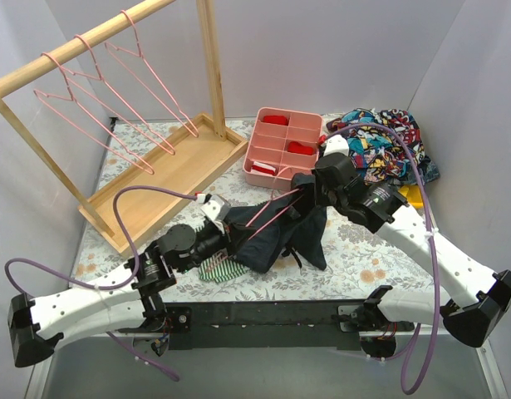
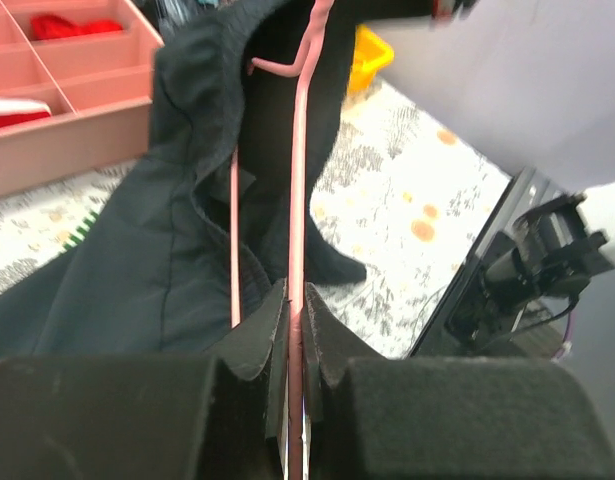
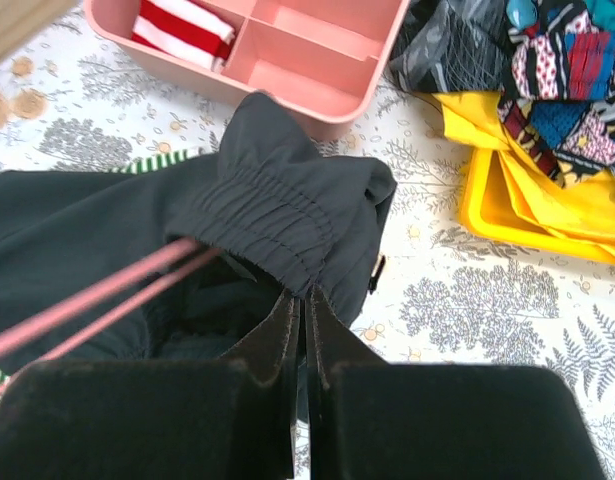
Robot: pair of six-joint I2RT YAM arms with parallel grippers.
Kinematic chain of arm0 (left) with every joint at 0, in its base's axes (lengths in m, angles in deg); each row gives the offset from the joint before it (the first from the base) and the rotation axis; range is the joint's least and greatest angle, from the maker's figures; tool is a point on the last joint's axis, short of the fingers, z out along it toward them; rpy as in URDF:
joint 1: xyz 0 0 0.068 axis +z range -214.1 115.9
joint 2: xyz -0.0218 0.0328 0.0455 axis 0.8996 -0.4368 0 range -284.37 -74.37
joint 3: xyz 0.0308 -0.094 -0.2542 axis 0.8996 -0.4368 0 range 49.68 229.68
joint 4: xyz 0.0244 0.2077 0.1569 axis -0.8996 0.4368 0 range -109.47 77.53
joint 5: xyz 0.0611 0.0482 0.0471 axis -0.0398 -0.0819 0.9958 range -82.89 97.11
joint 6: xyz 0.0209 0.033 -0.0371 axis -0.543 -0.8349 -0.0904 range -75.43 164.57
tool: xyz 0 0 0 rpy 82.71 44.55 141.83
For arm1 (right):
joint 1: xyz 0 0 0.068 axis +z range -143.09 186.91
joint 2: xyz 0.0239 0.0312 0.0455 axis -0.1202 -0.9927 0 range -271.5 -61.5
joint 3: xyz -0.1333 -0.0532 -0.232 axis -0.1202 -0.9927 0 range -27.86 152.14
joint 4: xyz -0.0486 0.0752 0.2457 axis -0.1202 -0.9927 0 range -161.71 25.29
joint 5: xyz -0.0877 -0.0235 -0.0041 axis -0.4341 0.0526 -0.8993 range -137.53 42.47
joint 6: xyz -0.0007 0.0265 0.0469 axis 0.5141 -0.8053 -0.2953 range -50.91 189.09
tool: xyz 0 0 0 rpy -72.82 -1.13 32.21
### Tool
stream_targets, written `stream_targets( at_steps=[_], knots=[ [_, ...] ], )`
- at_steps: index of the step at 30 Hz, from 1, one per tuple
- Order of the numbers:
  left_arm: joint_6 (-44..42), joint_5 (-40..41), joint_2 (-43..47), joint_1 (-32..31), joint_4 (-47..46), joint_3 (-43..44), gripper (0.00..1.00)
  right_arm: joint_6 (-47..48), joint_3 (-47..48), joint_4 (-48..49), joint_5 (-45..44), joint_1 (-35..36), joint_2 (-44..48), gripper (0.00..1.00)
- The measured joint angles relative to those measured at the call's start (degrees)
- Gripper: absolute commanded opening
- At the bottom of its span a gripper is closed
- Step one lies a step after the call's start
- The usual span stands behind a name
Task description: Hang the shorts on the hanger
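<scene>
1. Near the middle of the flower-printed table (image 1: 359, 259), the dark navy shorts (image 1: 282, 237) hang bunched between the two arms, lifted partly off the surface.
2. The left gripper (image 2: 295, 300) has its fingers pressed together on a wire of the pink hanger (image 2: 298, 180), which runs from the jaws toward 12 o'clock in the left wrist view.
3. The right gripper (image 3: 302, 300) is pinched shut on the elastic waistband of the shorts, holding it up.
4. In the right wrist view, two pink hanger wires come in from 8 o'clock and pass under the gathered waistband into the shorts' opening.
5. Green-and-white striped shorts (image 1: 218, 270) lie on the table at 7 o'clock from the navy pair, partly under them.
6. A pink compartment tray (image 1: 263, 154) sits at 12 o'clock from the shorts, with red items in some sections.
7. A colourful patterned garment (image 1: 380, 150) lies at 2 o'clock, heaped partly over a yellow tray (image 3: 487, 200).
8. A wooden rack (image 1: 72, 50) stands at 10 o'clock, with three pink hangers (image 1: 114, 100) on its rail.
</scene>
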Motion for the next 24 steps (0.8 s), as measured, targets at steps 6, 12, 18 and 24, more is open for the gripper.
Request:
stream_targets(
  at_steps=[6,12,18,24],
  knots=[
    [0.55,-0.31,-4.22,-0.70,-8.57,-4.85,0.00,0.50,3.96,0.70,2.38,0.22,-1.60,0.03],
    [1.22,3.21,-7.78,-1.22,-24.50,-10.69,0.00,-0.85,2.47,3.02,7.63,1.46,-0.87,0.08],
    [0.96,5.46,-9.73,-2.84,-36.13,-14.16,0.00,-2.21,-0.70,5.81,12.50,-0.09,1.11,0.08],
    [0.52,6.99,-12.44,-3.39,-43.56,-15.93,0.00,-3.98,-1.14,10.62,19.78,-0.87,1.49,0.35]
  ],
)
